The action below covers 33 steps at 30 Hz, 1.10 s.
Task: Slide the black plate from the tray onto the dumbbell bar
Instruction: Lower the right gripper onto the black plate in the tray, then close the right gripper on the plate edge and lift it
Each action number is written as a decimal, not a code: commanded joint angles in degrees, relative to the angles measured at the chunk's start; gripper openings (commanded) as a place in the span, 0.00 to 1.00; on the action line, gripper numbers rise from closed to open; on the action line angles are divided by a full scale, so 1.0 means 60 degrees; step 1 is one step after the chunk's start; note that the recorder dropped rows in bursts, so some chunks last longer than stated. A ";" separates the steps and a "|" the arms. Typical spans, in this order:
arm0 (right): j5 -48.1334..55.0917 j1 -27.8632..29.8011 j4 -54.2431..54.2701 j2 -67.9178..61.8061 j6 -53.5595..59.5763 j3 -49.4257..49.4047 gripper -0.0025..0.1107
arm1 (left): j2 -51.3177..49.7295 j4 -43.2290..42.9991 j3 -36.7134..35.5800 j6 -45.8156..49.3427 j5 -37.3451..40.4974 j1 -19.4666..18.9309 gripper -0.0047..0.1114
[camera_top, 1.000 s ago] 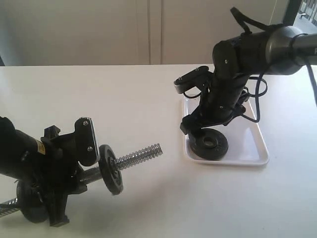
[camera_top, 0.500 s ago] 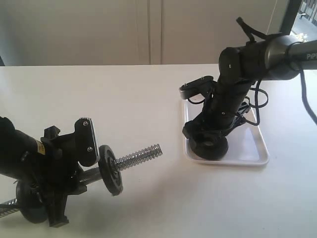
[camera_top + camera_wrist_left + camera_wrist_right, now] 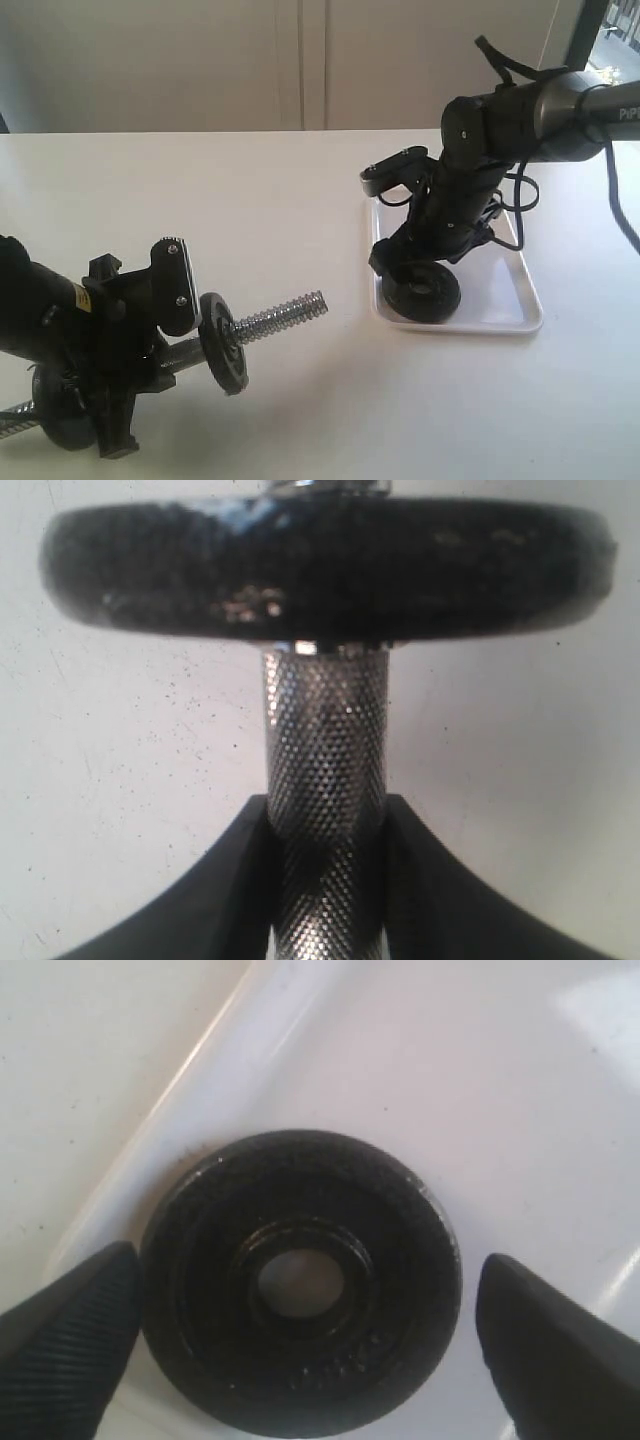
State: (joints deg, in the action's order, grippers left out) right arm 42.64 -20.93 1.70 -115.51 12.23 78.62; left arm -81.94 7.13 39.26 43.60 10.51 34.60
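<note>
The black plate [image 3: 300,1280] lies flat in the near left corner of the white tray [image 3: 505,300], centre hole up. My right gripper [image 3: 300,1265] hovers just over it, open, one finger on each side of its rim; one finger [image 3: 70,1335] stands close to the edge, the other [image 3: 555,1350] further off. In the exterior view that gripper [image 3: 420,268] partly covers the plate [image 3: 425,292]. My left gripper [image 3: 326,815] is shut on the knurled middle of the dumbbell bar [image 3: 325,750], behind a black disc [image 3: 325,565]. The bar's threaded end [image 3: 285,312] points right and slightly up.
The left arm [image 3: 60,330] fills the lower left corner, with another black disc [image 3: 65,420] low on the bar's far end. White table [image 3: 300,200] spans between the bar's tip and the tray. Cables hang from the right arm over the tray.
The right arm shifted right and dipped over the plate, then rose a little, showing more of the plate. The plate stays flat in the tray. The left arm and bar have not moved.
</note>
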 commanded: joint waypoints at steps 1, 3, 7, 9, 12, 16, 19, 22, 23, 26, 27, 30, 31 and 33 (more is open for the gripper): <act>0.0264 0.0074 -0.0078 -0.0001 0.0231 0.0019 0.83 | 0.0431 0.0234 0.0206 -0.0048 -0.0758 0.0027 0.04; 0.0374 0.0074 -0.0078 -0.0001 0.0341 0.0019 0.94 | 0.0431 0.0234 0.0206 -0.0048 -0.0758 0.0027 0.04; 0.0436 0.0074 -0.0058 -0.0001 0.0359 0.0019 0.95 | 0.0431 0.0234 0.0206 -0.0048 -0.0758 0.0027 0.04; 0.0239 0.0074 -0.0034 -0.0001 0.0359 0.0019 0.95 | 0.0431 0.0234 0.0206 -0.0048 -0.0758 0.0027 0.04; 0.0112 0.0074 -0.0034 -0.0001 0.0359 0.0019 0.95 | 0.0431 0.0234 0.0206 -0.0048 -0.0758 0.0027 0.04; 0.0111 0.0074 -0.0034 -0.0001 0.0359 0.0019 0.95 | 0.0431 0.0234 0.0206 -0.0048 -0.0758 0.0027 0.04; 0.0178 0.0074 -0.0034 -0.0001 0.0359 0.0019 0.95 | 0.0431 0.0234 0.0206 -0.0048 -0.0758 0.0027 0.04; 0.0198 0.0074 -0.0034 -0.0001 0.0359 0.0019 0.95 | 0.0431 0.0234 0.0206 -0.0048 -0.0758 0.0027 0.04; 0.0198 0.0074 -0.0034 -0.0001 0.0337 0.0019 0.95 | 0.0431 0.0234 0.0206 -0.0048 -0.0758 0.0027 0.04; 0.0198 0.0074 0.0029 -0.0001 0.0321 0.0019 0.95 | 0.0431 0.0234 0.0206 -0.0048 -0.0758 0.0027 0.04; 0.0198 0.0074 0.0029 -0.0001 0.0321 0.0019 0.95 | 0.0431 0.0234 0.0206 -0.0048 -0.0758 0.0027 0.04; 0.0198 0.0074 0.0029 -0.0001 0.0321 0.0019 0.95 | 0.0431 0.0234 0.0206 -0.0048 -0.0758 0.0027 0.04; 0.0181 0.0074 0.0026 -0.0001 0.0321 0.0019 0.95 | 0.0431 0.0234 0.0206 -0.0048 -0.0758 0.0027 0.04; 0.0144 0.0074 0.0026 -0.0027 0.0321 -0.0001 0.95 | 0.0431 0.0234 0.0206 -0.0048 -0.0758 0.0027 0.04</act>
State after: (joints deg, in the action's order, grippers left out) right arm 43.86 -20.93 1.57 -115.51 13.67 78.62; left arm -81.94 7.13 39.26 43.60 10.51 34.60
